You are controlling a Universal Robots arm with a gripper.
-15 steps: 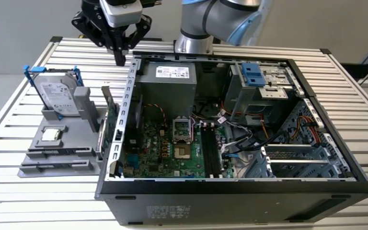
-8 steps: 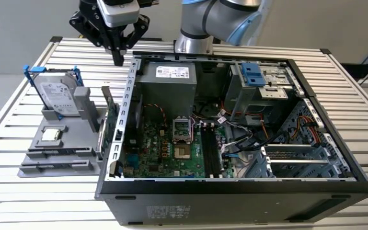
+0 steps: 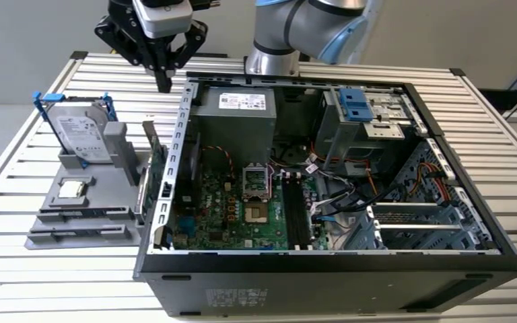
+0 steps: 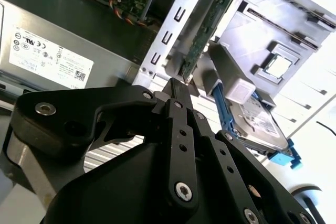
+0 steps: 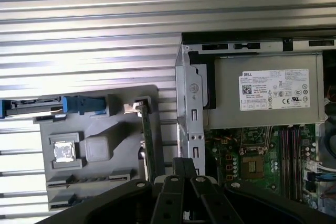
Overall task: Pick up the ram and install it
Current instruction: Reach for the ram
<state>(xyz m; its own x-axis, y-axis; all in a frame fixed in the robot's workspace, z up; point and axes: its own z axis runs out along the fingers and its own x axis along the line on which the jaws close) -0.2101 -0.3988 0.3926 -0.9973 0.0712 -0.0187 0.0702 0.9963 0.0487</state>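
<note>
Gripper (image 3: pixel 163 84): black, 2 fingers, drawn together into 1 narrow tip with nothing between them; both wrist views agree (image 5: pixel 184 165) (image 4: pixel 176 90). It hangs high, pointing straight down, over the strip where the grey fixture (image 3: pixel 106 225) meets the computer case (image 3: pixel 185 134). It touches nothing.

Ram: not in the fingers. Its exact place cannot be told. It is judged most likely to stand on edge in 1 of the low slotted holders (image 3: pixel 86 214) at the fixture's end nearest the exterior camera, but whether those are filled is too fine to see.

Memory slots (image 3: pixel 293 210): long, black, on the motherboard (image 3: pixel 231 208). They appear unfilled, so the install is judged not yet done.

Computer case: laid on its side with the open face up, so the slots can take a stick pressed straight down.

Fixture: keeps parts apart and mostly on edge, so a narrow pinch from above can reach each one. It carries:
- hard drive (image 3: pixel 83 134) in a blue frame, upright
- square processor chip (image 3: pixel 72 190), lying flat
- green expansion card (image 3: pixel 155 171), on edge just beside the case wall

Table (image 3: pixel 43 289): slatted metal, bearing case and fixture.
</note>
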